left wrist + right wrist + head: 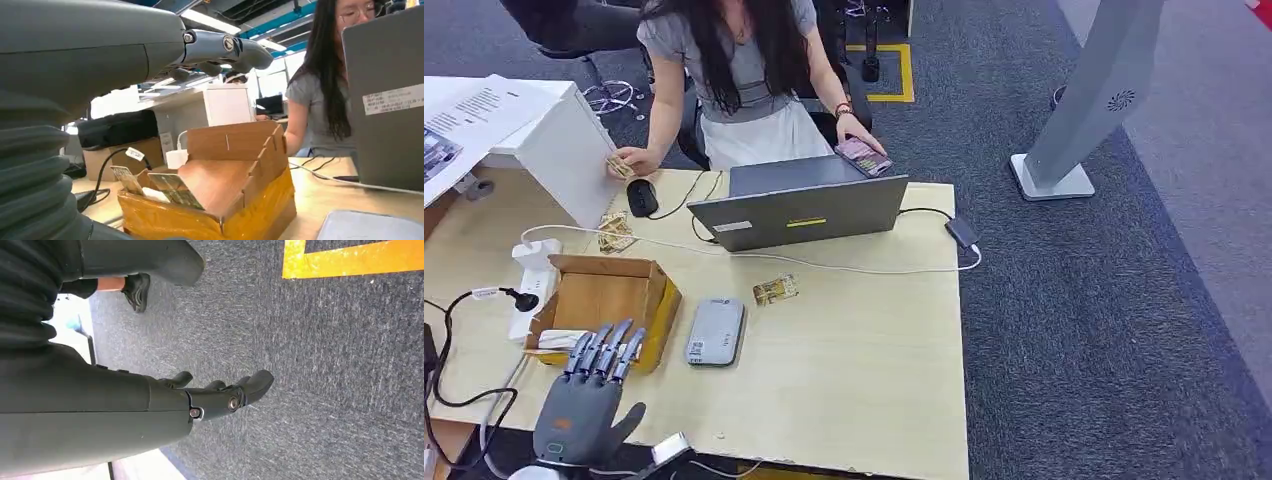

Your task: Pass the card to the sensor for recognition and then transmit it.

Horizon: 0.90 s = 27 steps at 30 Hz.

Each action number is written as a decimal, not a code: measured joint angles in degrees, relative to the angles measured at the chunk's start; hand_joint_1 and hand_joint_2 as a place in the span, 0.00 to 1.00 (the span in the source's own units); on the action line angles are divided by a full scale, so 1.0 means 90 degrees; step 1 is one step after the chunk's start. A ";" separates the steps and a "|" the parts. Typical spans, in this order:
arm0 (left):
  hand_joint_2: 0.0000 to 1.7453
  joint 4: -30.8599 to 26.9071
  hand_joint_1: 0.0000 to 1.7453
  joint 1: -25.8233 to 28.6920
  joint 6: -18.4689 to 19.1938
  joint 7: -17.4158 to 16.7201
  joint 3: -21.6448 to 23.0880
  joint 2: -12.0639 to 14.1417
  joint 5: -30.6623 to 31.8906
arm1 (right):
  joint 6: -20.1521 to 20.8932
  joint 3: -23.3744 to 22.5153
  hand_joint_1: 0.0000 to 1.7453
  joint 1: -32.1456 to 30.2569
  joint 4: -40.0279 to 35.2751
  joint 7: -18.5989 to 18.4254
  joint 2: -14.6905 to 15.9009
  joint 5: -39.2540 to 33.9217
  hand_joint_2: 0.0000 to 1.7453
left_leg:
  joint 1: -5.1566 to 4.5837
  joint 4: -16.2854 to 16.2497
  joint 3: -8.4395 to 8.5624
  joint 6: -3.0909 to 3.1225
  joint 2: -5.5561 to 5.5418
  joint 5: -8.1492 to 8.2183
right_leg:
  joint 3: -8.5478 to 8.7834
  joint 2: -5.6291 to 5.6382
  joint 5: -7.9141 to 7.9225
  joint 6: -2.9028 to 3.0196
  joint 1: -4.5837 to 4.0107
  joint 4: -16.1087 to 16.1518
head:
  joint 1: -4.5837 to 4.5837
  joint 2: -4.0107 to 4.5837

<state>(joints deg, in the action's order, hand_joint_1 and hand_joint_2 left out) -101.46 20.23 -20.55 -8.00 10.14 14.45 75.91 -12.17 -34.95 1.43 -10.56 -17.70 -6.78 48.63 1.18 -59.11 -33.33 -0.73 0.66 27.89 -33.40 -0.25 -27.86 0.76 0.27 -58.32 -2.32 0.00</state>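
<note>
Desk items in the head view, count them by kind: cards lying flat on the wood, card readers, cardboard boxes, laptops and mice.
Cards lying on the wood: at least 3, one near the reader, the others in a pile by the mouse
Card readers: 1
Cardboard boxes: 1
Laptops: 1
Mice: 1
Total: at least 7

left hand: raised, fingers extended, empty | right hand: hanging, fingers loosely apart, empty

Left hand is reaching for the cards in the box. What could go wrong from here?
1. The left hand hovers open at the brown cardboard box; its raised flaps may catch the fingers.
2. The patterned cards lean together, so two might lift at once.
3. Black cables beside the box could snag.
</note>
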 joint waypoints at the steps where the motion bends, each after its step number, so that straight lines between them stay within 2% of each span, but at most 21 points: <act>1: 1.00 0.0007 0.00 0.0000 0.0005 0.0002 -0.0019 -0.0002 0.0022 | 0.0000 -0.0005 0.00 0.0000 0.0000 -0.0002 0.0000 0.0000 1.00 | 0.0000 0.0000 0.0000 0.0000 0.0000 0.0000 | 0.0000 0.0000 0.0000 0.0000 0.0000 0.0000 | 0.0000 0.0000; 7: 1.00 0.0265 0.00 -0.0074 -0.0044 0.0044 -0.0316 -0.0112 0.0110 | 0.0022 -0.0024 0.00 0.0003 0.0000 -0.0015 -0.0002 0.0088 1.00 | 0.0000 0.0000 0.0001 0.0000 -0.0001 0.0000 | -0.0001 -0.0001 0.0000 0.0000 0.0000 0.0000 | -0.0002 0.0000; 22: 1.00 0.1206 0.00 -0.0654 -0.0153 0.0512 -0.1475 -0.0469 0.0124 | 0.0121 -0.0024 0.00 0.0004 0.0000 0.0005 0.0000 0.0347 1.00 | 0.0001 0.0000 0.0003 -0.0001 -0.0001 -0.0002 | 0.0000 -0.0002 0.0000 0.0001 -0.0001 -0.0001 | 0.0005 0.0000; 27: 1.00 0.1428 0.00 -0.0810 -0.0153 0.0554 -0.1673 -0.0529 0.0114 | 0.0131 -0.0024 0.00 0.0006 0.0000 -0.0012 0.0000 0.0398 1.00 | 0.0001 0.0000 0.0003 -0.0001 -0.0002 -0.0001 | 0.0000 -0.0002 0.0000 0.0001 -0.0001 -0.0001 | 0.0002 0.0000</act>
<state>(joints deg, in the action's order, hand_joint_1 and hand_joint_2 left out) -88.61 12.94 -21.92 -3.02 -4.92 9.68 76.94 -10.99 -35.17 1.49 -10.56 -17.81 -6.78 52.22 1.19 -59.10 -33.31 -0.74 0.65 27.88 -33.39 -0.26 -27.86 0.76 0.25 -58.33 -2.29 0.00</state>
